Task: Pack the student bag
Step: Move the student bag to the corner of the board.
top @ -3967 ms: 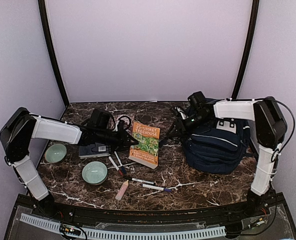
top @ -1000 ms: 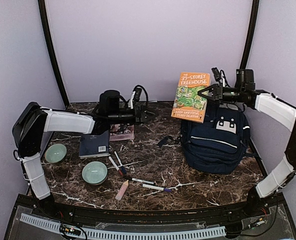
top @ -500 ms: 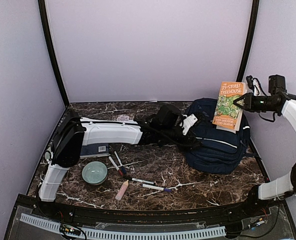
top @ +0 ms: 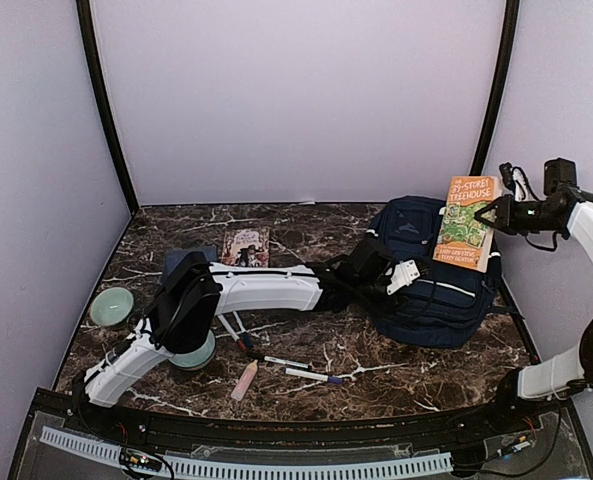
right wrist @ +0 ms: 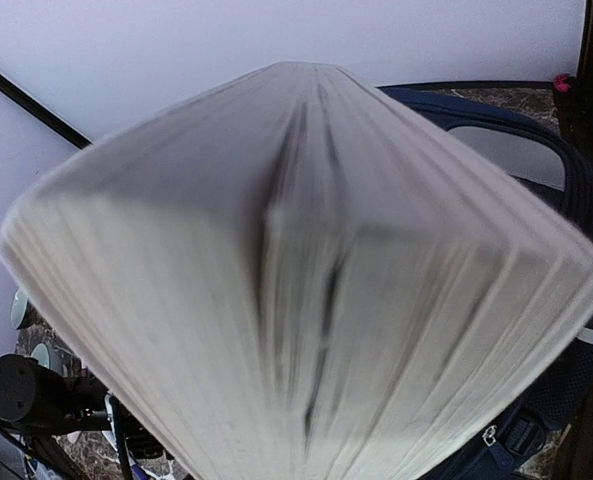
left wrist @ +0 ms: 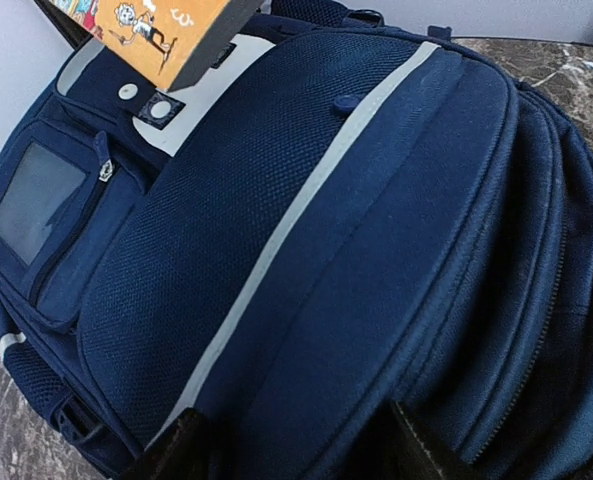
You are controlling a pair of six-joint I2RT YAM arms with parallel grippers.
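Observation:
The student bag (top: 426, 285), a navy backpack with a grey stripe, lies at the right of the table and fills the left wrist view (left wrist: 306, 250). My left gripper (top: 413, 280) reaches across onto its front; in the left wrist view the gripper (left wrist: 301, 450) is open, its fingertips (left wrist: 181, 445) spread wide against the fabric. My right gripper (top: 490, 215) is shut on an orange book (top: 466, 222) and holds it upright in the air above the bag's right side. The book's page edges (right wrist: 306, 300) fill the right wrist view and hide the fingers. Its corner shows in the left wrist view (left wrist: 156, 30).
A pink book (top: 244, 246) and a flat navy book (top: 181, 260) lie at the back left. Two green bowls (top: 111, 305) (top: 198, 355) sit at the left. Pens (top: 288, 363) (top: 316, 377), markers (top: 234, 330) and a pink tube (top: 244, 380) lie in the front middle.
The right gripper has taken the orange book from the left gripper and carried it right, above the bag. The left arm has swung from the left side across to the bag.

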